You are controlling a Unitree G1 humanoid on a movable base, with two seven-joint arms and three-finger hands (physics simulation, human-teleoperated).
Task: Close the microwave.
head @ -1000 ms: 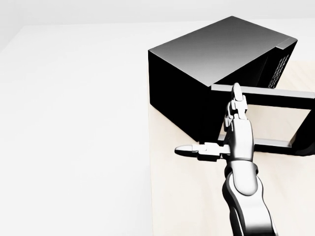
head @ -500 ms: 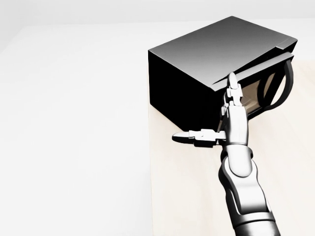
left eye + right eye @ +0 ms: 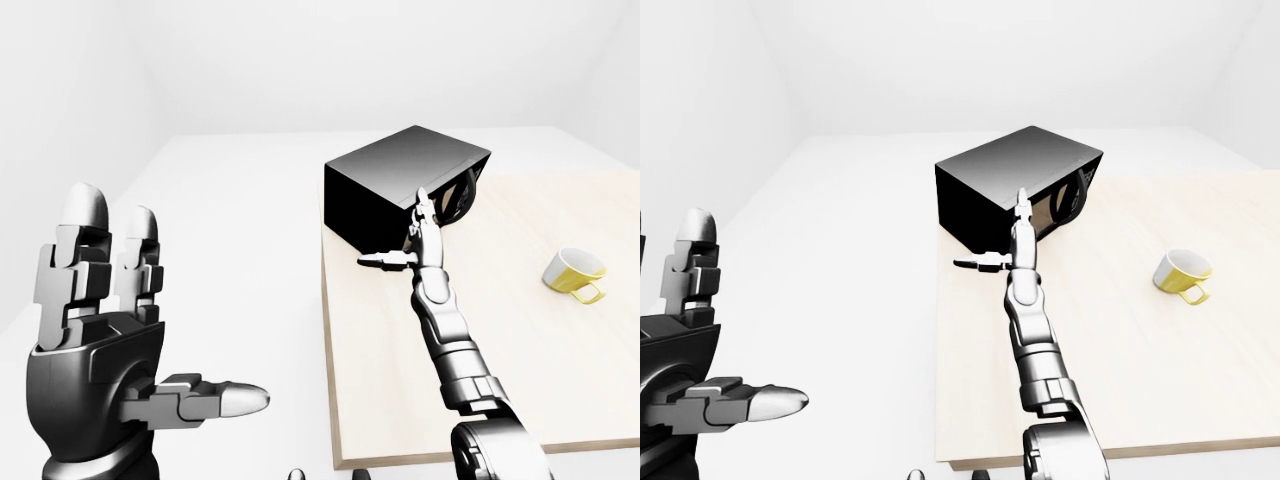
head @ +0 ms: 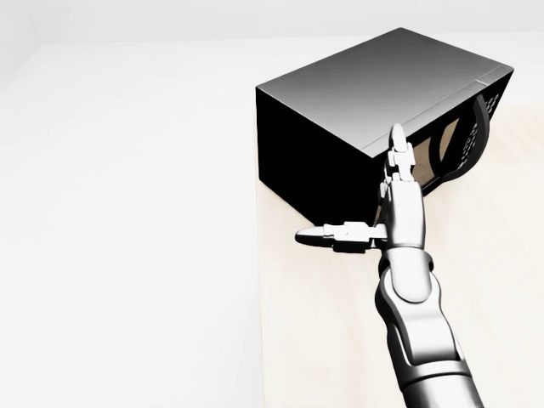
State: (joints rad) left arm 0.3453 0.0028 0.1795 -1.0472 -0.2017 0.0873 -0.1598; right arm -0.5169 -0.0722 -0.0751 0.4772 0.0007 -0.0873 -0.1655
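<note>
Your left hand (image 3: 105,340) idles at 8 o'clock, fingers spread, empty. Right hand (image 4: 399,200), flat and open, presses the microwave (image 4: 374,110) door at 1 o'clock, nearly shut. Push off-centre and the microwave may skid; yellow mug (image 3: 575,273) sits well clear at 3.

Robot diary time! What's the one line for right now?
right hand: open, flat against door | microwave: door nearly shut | left hand: open, idle
</note>
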